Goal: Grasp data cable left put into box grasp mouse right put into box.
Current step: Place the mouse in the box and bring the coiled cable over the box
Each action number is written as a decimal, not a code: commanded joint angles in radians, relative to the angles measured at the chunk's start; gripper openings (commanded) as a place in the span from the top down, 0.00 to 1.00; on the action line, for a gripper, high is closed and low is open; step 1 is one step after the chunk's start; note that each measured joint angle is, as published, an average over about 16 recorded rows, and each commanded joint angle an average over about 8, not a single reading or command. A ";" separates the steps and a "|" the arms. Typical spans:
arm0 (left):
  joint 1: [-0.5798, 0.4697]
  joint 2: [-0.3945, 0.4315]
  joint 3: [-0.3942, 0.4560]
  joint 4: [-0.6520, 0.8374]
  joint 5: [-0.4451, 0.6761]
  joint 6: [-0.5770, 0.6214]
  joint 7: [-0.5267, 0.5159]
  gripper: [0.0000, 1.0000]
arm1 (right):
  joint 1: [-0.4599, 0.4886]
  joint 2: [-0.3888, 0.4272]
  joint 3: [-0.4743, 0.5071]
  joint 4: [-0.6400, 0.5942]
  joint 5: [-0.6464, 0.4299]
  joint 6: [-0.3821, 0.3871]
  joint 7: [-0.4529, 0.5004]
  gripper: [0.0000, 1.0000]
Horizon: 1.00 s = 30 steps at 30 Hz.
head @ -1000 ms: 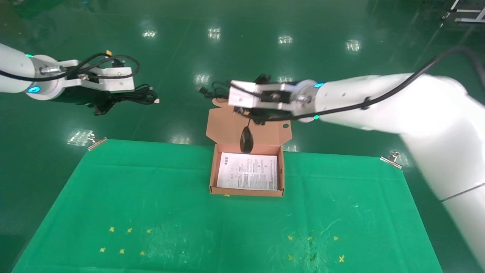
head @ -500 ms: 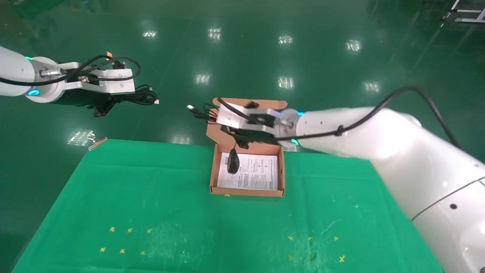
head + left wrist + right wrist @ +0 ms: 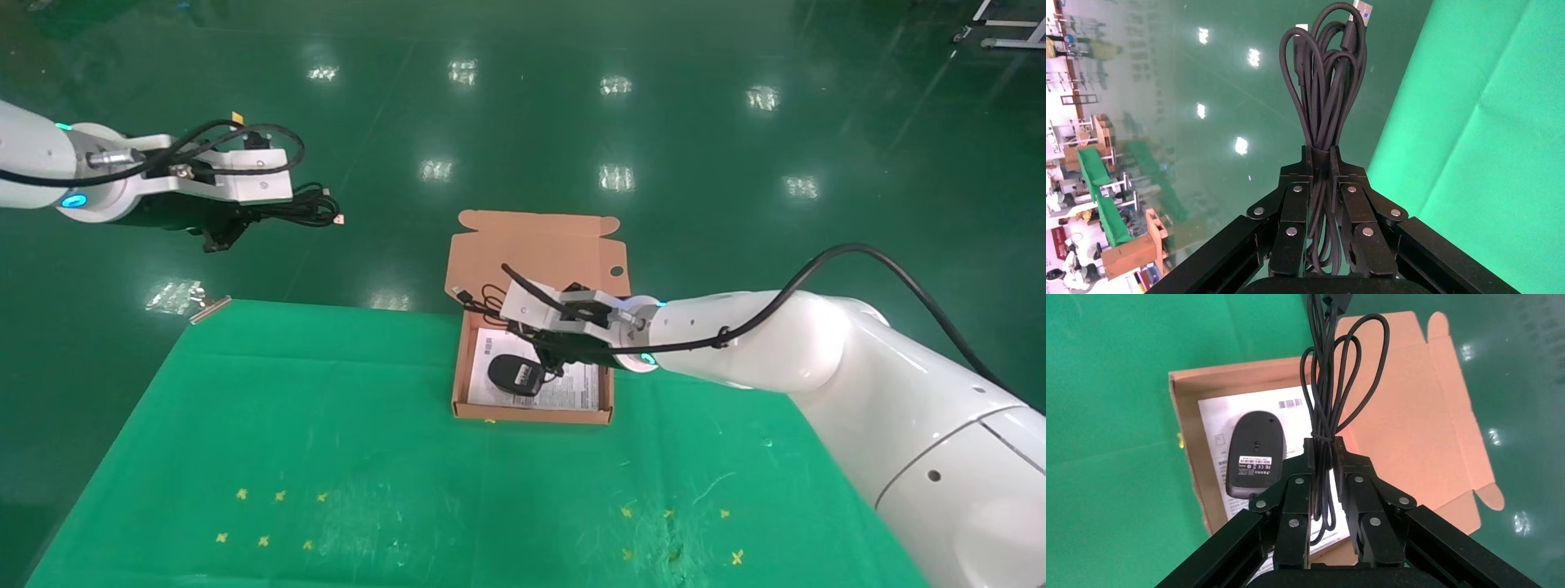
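The box (image 3: 531,414) stands open at the back middle of the green cloth, lid flap (image 3: 539,245) laid back. The mouse (image 3: 515,374) lies underside up on the white leaflet inside it; it also shows in the right wrist view (image 3: 1254,454). My right gripper (image 3: 535,339) hovers low over the box (image 3: 1184,447), shut on the mouse's bundled cord (image 3: 1333,386). My left gripper (image 3: 249,214) is held high beyond the table's back left, shut on the data cable (image 3: 302,208), whose looped bundle (image 3: 1324,79) sticks out past the fingertips.
The green cloth (image 3: 327,425) covers the table, with small yellow cross marks near the front on both sides. A metal clip (image 3: 210,306) holds the cloth at the back left corner. Shiny green floor lies beyond the table.
My right gripper has come down and toward me from above the lid flap to over the box. The dangling mouse now lies on the leaflet. The left arm has not moved.
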<state>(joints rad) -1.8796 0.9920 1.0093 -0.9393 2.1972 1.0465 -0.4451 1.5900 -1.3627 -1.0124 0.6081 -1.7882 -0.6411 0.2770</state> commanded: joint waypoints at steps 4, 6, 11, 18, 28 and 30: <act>0.000 0.000 0.000 -0.001 0.000 0.000 0.000 1.00 | -0.002 0.004 -0.005 0.004 0.004 0.000 0.001 0.00; 0.000 0.000 0.000 0.000 0.000 0.000 0.000 1.00 | -0.003 0.012 -0.004 0.014 0.006 0.001 0.002 0.00; 0.013 0.011 0.002 -0.002 -0.012 -0.004 0.011 1.00 | -0.003 0.038 -0.003 0.044 0.014 0.016 0.006 0.00; 0.078 0.082 0.002 0.036 -0.077 -0.074 0.079 1.00 | 0.016 0.127 0.013 0.109 0.011 0.029 0.013 0.00; 0.166 0.262 -0.006 0.224 -0.172 -0.257 0.242 1.00 | 0.051 0.316 0.027 0.239 -0.043 0.014 0.070 0.00; 0.183 0.304 -0.008 0.275 -0.200 -0.291 0.291 1.00 | 0.053 0.349 0.027 0.275 -0.057 0.005 0.090 0.00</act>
<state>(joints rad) -1.6972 1.2807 1.0048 -0.6806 1.9899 0.7647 -0.1579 1.6405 -1.0223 -0.9869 0.8824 -1.8468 -0.6368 0.3679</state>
